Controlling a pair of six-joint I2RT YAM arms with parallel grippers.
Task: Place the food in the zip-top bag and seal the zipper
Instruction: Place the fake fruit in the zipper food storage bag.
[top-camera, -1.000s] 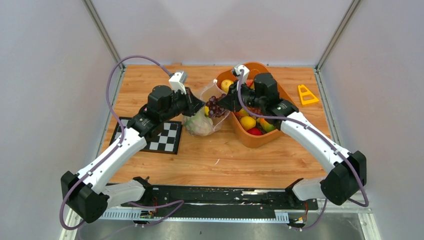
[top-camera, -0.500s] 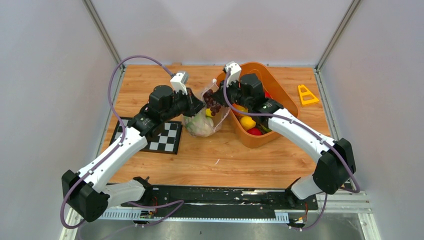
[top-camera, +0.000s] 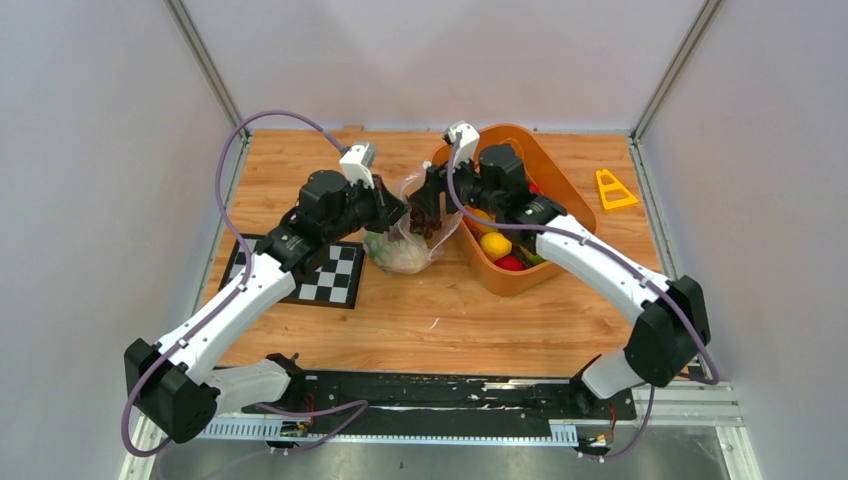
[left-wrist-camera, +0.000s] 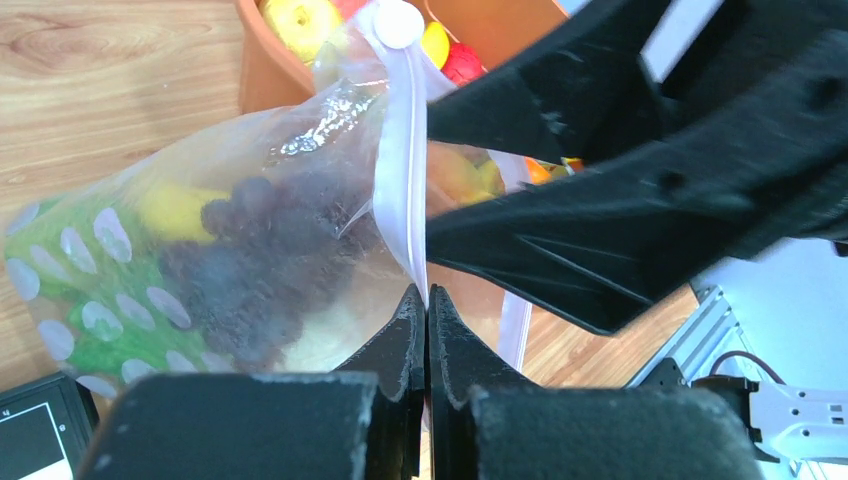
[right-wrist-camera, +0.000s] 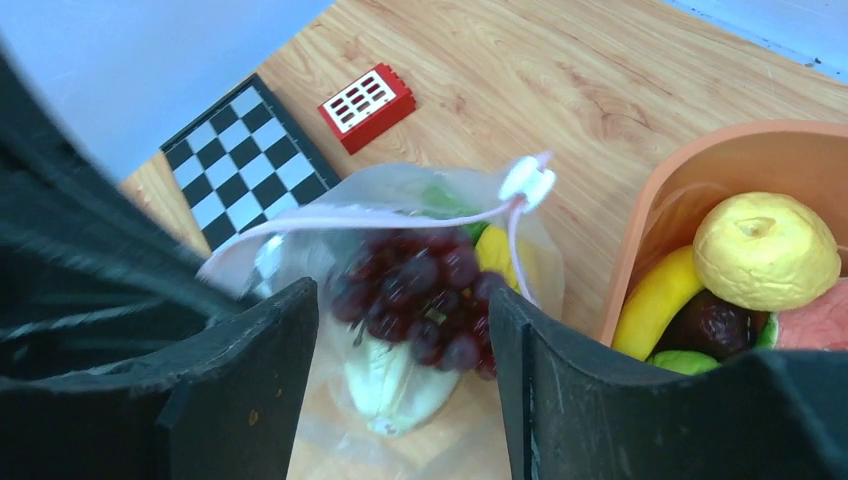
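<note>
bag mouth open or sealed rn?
Open. The two sides of the zipper bow apart in the right wrist view, with grapes visible down through the gap. The left gripper pinches one side.

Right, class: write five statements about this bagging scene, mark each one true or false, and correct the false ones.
1. The left gripper is shut on the zipper edge of the zip-top bag. True.
2. The right gripper is clamped shut. False: its fingers stand wide apart above the bag's open mouth.
3. The purple grapes are inside the bag. True.
4. The orange basket is empty. False: it holds fruit, including a banana and a yellow fruit.
5. The red block lies in the basket. False: it sits on the table beside the checkerboard.
</note>
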